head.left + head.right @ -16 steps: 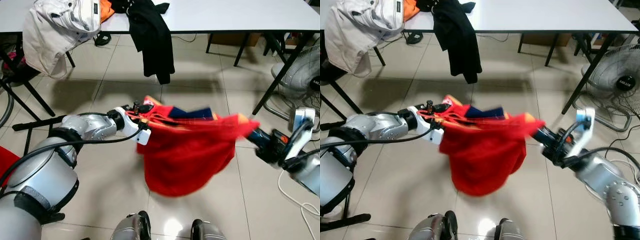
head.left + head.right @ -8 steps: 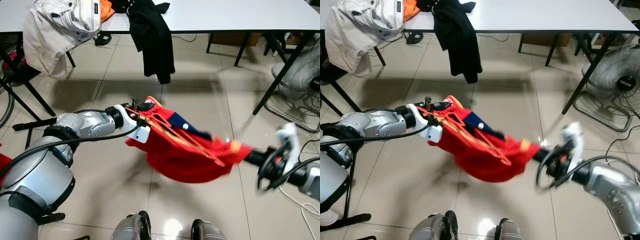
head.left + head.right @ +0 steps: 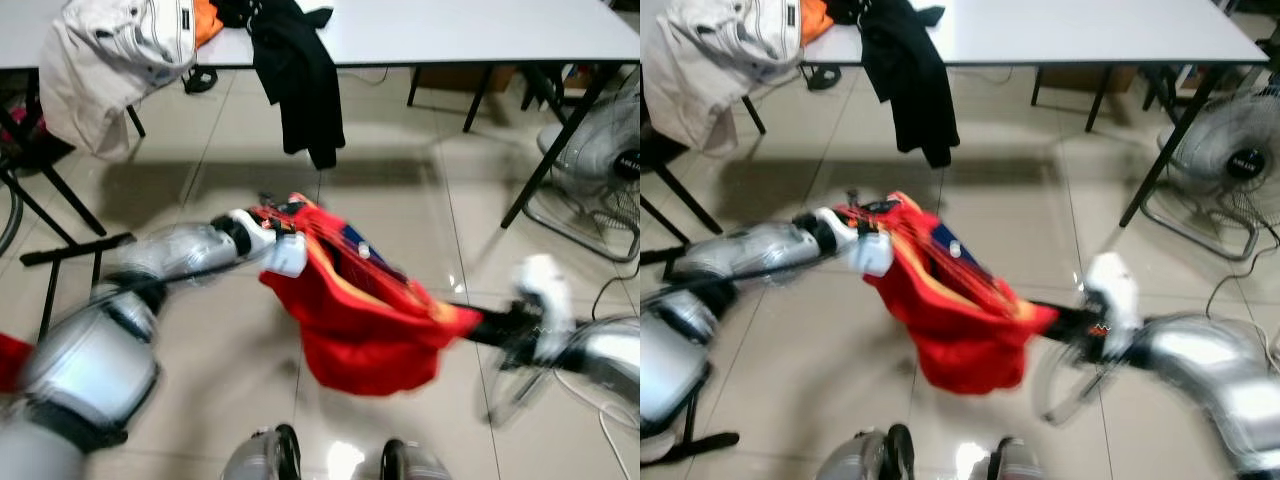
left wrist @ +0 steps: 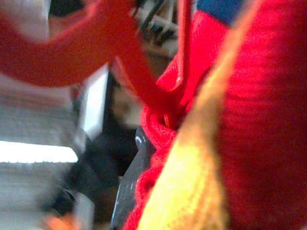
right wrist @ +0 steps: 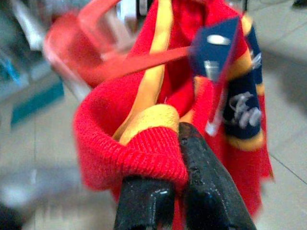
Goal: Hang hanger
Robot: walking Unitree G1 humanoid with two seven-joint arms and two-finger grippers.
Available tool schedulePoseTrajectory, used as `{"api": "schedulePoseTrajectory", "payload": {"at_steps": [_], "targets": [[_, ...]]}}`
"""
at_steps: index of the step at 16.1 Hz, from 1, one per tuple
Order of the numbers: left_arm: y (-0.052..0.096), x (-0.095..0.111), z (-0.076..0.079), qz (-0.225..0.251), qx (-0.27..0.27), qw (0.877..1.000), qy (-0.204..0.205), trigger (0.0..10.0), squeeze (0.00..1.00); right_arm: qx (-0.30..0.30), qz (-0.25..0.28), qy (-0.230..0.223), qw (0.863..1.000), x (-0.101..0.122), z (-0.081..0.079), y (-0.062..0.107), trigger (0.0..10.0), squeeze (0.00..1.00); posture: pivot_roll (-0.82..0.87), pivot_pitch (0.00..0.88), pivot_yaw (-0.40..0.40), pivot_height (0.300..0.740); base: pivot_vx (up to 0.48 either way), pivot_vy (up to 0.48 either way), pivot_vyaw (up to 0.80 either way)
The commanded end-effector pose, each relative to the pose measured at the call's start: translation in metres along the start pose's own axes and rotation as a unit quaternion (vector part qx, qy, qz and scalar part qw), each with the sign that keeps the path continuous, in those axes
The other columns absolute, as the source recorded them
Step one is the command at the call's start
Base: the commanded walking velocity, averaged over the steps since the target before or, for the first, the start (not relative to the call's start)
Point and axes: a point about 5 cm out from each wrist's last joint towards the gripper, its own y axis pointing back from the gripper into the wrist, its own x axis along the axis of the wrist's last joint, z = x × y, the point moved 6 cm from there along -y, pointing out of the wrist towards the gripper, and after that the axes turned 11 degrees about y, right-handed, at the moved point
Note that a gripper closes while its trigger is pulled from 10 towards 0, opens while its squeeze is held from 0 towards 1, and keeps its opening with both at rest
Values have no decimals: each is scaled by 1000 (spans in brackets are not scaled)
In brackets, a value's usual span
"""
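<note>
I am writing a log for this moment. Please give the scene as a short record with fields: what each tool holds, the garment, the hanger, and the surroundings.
left tool: at the upper end of the garment, by the hanger's hook; grip hidden by cloth
right tool: shut on the red and yellow hem
garment: red knit, yellow trim, blue patch, stretched between both tools above the floor
hanger: red plastic, lying across the garment's opening
surroundings: white table with a black garment and a beige jacket draped off it; fan at the right

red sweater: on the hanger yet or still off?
Still off. The red hanger lies across the red sweater's opening, and the sweater sags bunched between left gripper and right gripper.
</note>
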Motion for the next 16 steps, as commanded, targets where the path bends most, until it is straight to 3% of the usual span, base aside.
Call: {"api": "schedulePoseTrajectory", "payload": {"at_steps": [1,2,3,4,5,6,7,8,10,12,14,16], "targets": [[7,-18,5,-42,25,996,80,10000,0,-31,-18,-14,999,-18,6,-3,0,0,-261,130,57,740,0,0,0],[7,-19,12,-46,30,992,110,10000,0,-48,-25,-14,998,-27,10,-8,0,0,-261,132,56,740,0,0,0],[5,-22,28,-64,53,972,222,10000,0,-104,-32,-44,993,-53,21,-18,0,0,-259,133,56,740,0,0,0],[4,-23,31,-72,62,963,252,10000,0,-113,-34,-53,992,-59,22,-20,0,0,-258,133,56,740,0,0,0],[0,-32,44,-119,77,929,343,10000,0,-137,-46,-66,987,-78,26,-30,0,0,-256,134,55,740,0,0,0],[-3,-30,52,-127,75,911,386,10000,0,-143,-48,-80,985,-86,27,-37,0,0,-254,132,55,740,0,0,0],[-4,-32,56,-139,77,901,404,10000,0,-143,-53,-78,985,-89,25,-41,0,0,-254,132,55,740,0,0,0],[-8,-29,66,-153,70,880,445,10000,0,-145,-55,-71,985,-92,25,-48,0,0,-246,133,55,740,0,0,0],[-14,-18,78,-143,46,871,468,10000,0,-152,-33,-72,985,-86,29,-53,0,0,-246,133,55,740,0,0,0],[-16,-6,91,-124,15,872,474,10000,0,-142,9,-104,984,-76,30,-53,0,0,-251,135,63,740,0,0,0],[-8,-17,105,-165,8,863,477,10000,0,-119,2,-109,987,-80,23,-52,0,0,-252,136,63,740,0,0,0],[3,-32,116,-203,31,834,512,10000,0,-140,5,-125,982,-86,28,-55,0,0,-229,138,65,740,0,0,0]]}}
